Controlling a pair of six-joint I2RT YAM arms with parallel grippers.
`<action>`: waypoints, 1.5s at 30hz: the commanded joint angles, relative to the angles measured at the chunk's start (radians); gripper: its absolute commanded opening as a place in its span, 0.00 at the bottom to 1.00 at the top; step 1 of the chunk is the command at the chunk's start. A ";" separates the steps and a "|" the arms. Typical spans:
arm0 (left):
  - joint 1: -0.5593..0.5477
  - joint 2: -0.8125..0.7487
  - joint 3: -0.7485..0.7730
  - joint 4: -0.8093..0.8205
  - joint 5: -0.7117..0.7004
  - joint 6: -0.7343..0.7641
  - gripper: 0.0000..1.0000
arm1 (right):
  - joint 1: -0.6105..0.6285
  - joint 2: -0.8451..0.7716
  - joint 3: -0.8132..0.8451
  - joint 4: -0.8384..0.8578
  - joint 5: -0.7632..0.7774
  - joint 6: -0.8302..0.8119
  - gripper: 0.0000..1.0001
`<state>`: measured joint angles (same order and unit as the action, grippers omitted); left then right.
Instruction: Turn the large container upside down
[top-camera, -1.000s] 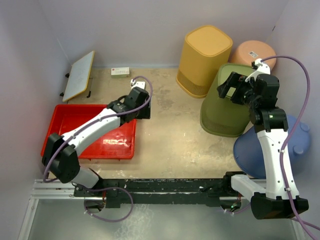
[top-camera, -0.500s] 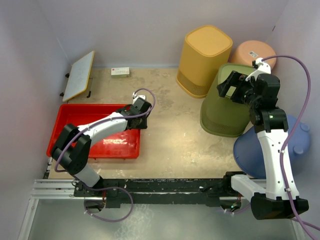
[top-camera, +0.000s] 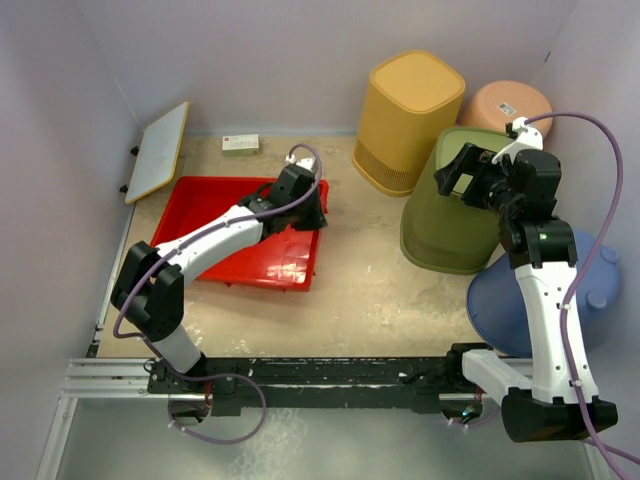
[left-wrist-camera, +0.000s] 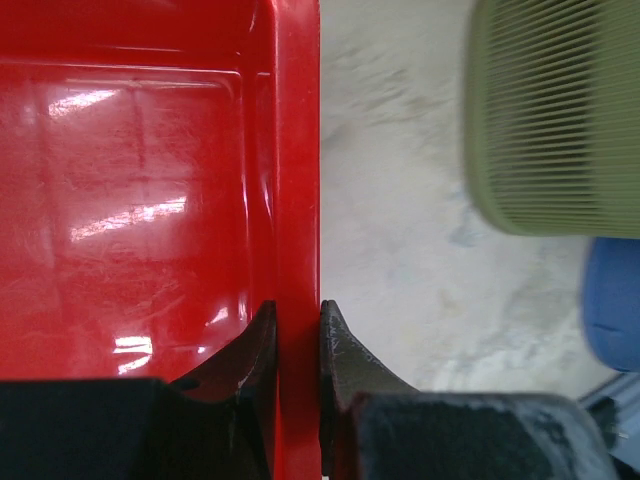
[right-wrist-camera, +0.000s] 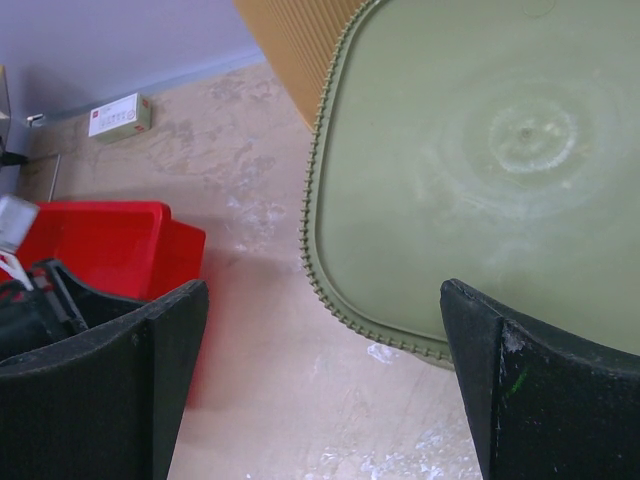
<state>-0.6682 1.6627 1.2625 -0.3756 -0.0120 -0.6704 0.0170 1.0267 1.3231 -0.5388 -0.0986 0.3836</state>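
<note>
While rim-pinched, red container (top-camera: 265, 255) open-side up.

Red tray (left-wrist-camera: 140, 200): glossy, smooth plastic, throwing highlights.
Green bin (right-wrist-camera: 480, 150): matt plastic, fine ridged rim.
Table (left-wrist-camera: 400, 200): rough, mottled, matt.
My left pincer (left-wrist-camera: 297, 318): dull black.

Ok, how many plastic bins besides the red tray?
4, all on the right: yellow slatted bin at back, peach round bin behind olive slatted bin, blue bin nearest, partly hidden.
</note>
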 joint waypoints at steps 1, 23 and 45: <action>-0.013 -0.057 0.161 0.193 0.173 -0.061 0.00 | 0.000 -0.019 0.015 0.029 0.005 0.003 1.00; 0.003 -0.240 0.125 0.902 0.335 -0.431 0.00 | 0.000 -0.033 0.024 0.021 0.022 -0.002 1.00; 0.087 -0.365 -0.419 1.736 0.228 -0.668 0.00 | 0.000 -0.034 0.015 0.025 0.014 -0.003 1.00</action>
<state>-0.6018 1.3514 0.9199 1.0512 0.2203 -1.3289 0.0170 1.0073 1.3231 -0.5400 -0.0948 0.3832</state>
